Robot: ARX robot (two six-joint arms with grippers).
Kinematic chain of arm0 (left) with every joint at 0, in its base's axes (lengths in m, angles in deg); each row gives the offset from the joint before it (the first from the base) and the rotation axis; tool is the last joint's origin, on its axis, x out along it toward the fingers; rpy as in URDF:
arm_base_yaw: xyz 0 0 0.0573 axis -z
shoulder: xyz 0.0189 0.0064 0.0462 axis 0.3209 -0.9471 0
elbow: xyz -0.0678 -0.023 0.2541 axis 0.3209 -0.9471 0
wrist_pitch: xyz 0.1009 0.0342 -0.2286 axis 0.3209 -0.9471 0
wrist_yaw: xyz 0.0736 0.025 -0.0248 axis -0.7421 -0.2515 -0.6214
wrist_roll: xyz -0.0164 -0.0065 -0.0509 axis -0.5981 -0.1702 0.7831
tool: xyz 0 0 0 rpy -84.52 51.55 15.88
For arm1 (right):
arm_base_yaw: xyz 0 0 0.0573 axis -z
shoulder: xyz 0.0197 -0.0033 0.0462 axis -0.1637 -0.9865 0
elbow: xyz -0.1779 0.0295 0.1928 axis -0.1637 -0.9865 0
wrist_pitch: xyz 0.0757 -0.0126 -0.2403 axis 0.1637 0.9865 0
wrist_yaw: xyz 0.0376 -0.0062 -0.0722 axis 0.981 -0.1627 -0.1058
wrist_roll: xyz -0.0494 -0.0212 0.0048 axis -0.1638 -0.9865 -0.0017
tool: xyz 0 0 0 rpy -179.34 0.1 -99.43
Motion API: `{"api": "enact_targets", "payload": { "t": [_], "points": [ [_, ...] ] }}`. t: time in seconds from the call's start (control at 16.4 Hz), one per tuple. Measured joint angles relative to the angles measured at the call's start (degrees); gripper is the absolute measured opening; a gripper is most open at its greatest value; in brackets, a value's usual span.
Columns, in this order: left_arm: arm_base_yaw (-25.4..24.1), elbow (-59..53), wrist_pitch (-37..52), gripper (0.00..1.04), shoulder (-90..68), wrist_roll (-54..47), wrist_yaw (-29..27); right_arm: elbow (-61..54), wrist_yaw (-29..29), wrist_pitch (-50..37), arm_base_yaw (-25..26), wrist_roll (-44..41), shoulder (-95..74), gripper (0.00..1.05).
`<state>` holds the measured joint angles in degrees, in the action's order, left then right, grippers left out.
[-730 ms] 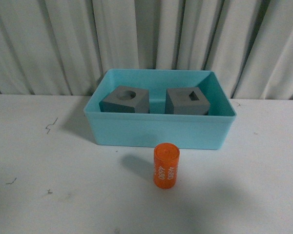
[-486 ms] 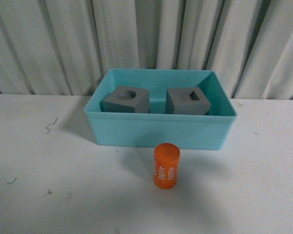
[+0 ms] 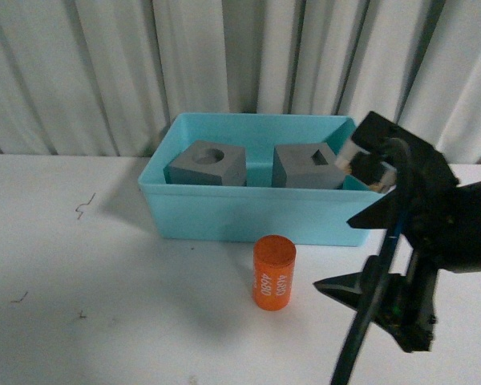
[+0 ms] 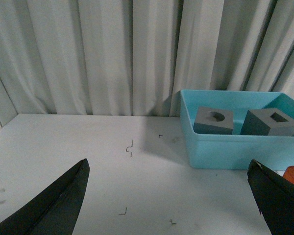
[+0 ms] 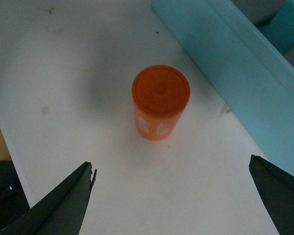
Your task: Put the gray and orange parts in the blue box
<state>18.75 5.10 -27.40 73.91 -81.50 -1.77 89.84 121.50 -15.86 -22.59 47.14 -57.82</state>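
Two gray cubes lie inside the blue box (image 3: 256, 216): one with a round hole (image 3: 207, 164), one with a rectangular hole (image 3: 306, 167). The orange cylinder (image 3: 273, 273) stands upright on the table just in front of the box. My right gripper (image 3: 332, 252) hovers open to the right of the cylinder and apart from it. In the right wrist view the cylinder (image 5: 160, 100) stands ahead of the open right gripper (image 5: 171, 164), beside the box wall (image 5: 235, 63). My left gripper (image 4: 167, 164) is open over bare table, left of the box (image 4: 225, 152).
A white table (image 3: 80, 273) with small dark scuff marks carries everything. A pleated grey curtain (image 3: 224, 56) hangs close behind the box. The table's edge (image 5: 10, 142) shows in the right wrist view, with a dark device below it.
My right arm has come into the front view from the right and now hangs beside the orange cylinder. The box, cubes and cylinder have not moved.
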Motion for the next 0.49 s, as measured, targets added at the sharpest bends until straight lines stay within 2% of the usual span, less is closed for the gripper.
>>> {"api": "enact_targets", "payload": {
  "t": [0.12, 0.49],
  "points": [
    [0.00, 0.00, 0.00, 0.98, 0.00, 0.00, 0.00, 4.00, -1.86, -1.77, -3.37, 3.06, -4.83, 0.98],
    [0.00, 0.00, 0.00, 0.98, 0.00, 0.00, 0.00, 11.10, -5.18, -3.78, -8.22, 7.17, -13.64, 0.98]
  ]
}}
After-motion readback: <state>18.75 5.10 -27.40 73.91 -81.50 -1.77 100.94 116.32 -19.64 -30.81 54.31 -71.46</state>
